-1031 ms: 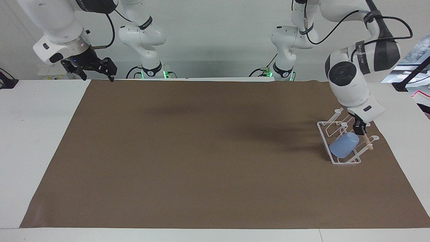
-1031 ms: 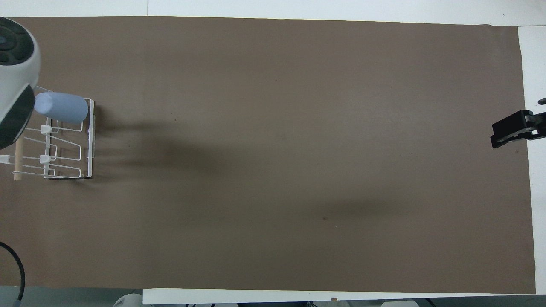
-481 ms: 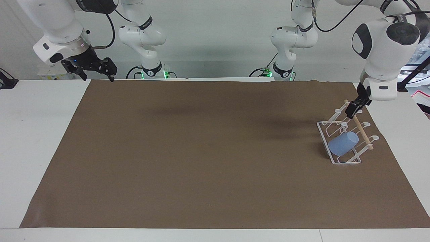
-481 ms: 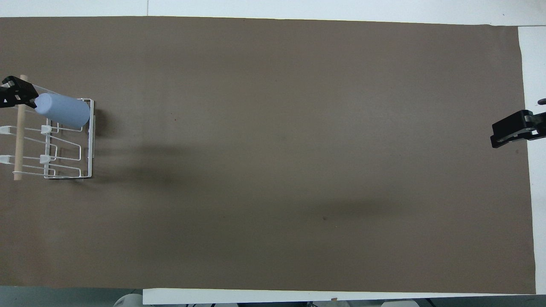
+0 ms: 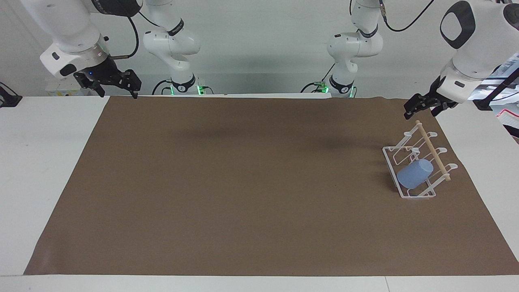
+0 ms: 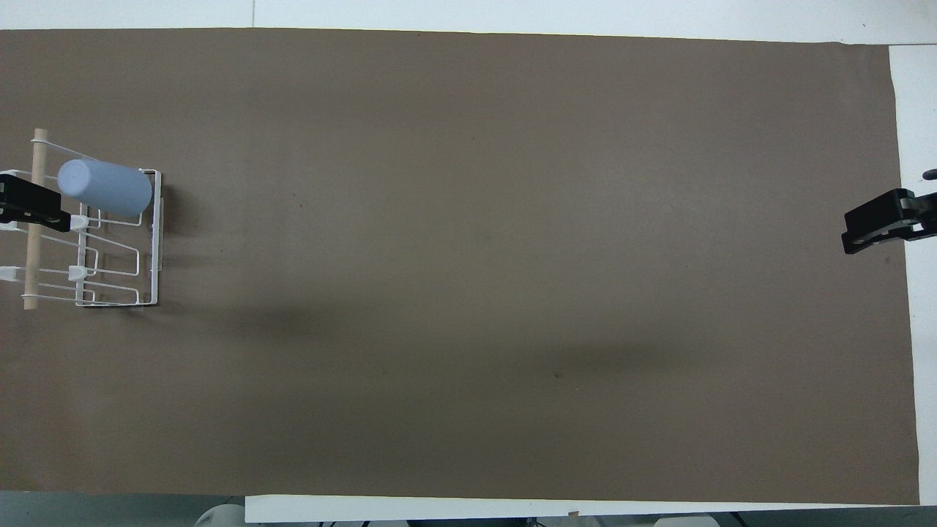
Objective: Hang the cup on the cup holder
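Note:
The light-blue cup [image 5: 414, 174] hangs tilted, bottom up, on a prong of the white wire cup holder [image 5: 390, 160], at the end of the holder farther from the robots. The holder stands at the left arm's end of the table, with its wooden dowel [image 5: 433, 151] across the top. In the overhead view the cup [image 6: 106, 189] lies over the holder [image 6: 156, 241]. My left gripper [image 5: 419, 111] is open and empty, raised above the holder, and it shows beside the cup in the overhead view [image 6: 33, 208]. My right gripper [image 5: 117, 85] is open and waits, also seen in the overhead view [image 6: 875, 223].
A brown mat [image 5: 243, 182] covers most of the white table [image 5: 44, 162]. The holder stands near the mat's edge at the left arm's end. Nothing else lies on the mat [image 6: 476, 256].
My left gripper has let go of the cup and risen up and away from the holder toward the robots. The cup stays on its prong. The right arm has not moved.

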